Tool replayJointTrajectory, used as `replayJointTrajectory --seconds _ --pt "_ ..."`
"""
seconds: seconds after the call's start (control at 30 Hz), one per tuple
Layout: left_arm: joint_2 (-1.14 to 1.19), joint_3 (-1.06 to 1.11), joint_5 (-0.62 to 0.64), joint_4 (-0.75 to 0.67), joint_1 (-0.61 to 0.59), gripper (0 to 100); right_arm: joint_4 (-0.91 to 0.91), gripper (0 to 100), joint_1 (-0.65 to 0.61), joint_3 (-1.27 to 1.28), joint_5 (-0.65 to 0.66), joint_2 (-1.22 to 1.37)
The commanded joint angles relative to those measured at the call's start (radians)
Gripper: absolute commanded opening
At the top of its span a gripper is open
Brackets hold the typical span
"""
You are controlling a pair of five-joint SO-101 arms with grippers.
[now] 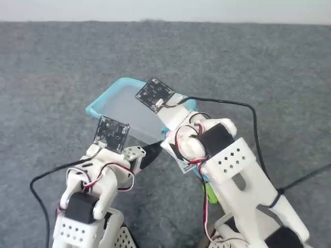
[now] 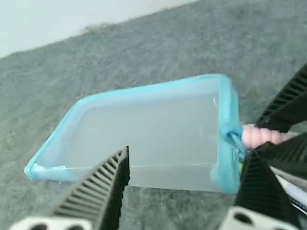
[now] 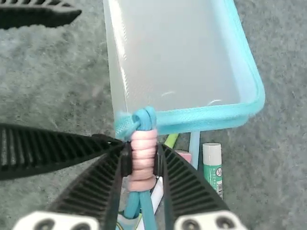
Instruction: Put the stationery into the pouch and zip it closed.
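A translucent pouch with cyan trim lies on the grey carpet between the two arms. My right gripper is shut on the pink zipper pull at a corner of the pouch. The left wrist view shows that same pink pull pinched between black fingers. My left gripper is open, its jaws spread wide over the near long edge of the pouch. A green-and-white glue stick, pens and a pink eraser lie on the carpet beside the pouch's short end.
Grey carpet stretches on all sides of the pouch. Black cables run from both arms across the carpet. A green item peeks out under the right arm. A pale wall bounds the far side.
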Motion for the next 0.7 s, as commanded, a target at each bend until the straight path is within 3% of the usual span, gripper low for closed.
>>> replayJointTrajectory --seconds 0.0,0.67 --pt "-0.043 0.005 -0.020 0.003 0.018 35 0.013 0.6 -0.021 -0.081 -0.011 -0.008" --pt "-0.041 0.108 -0.049 -0.110 -0.014 35 0.104 0.6 -0.042 -0.160 -0.009 -0.016"
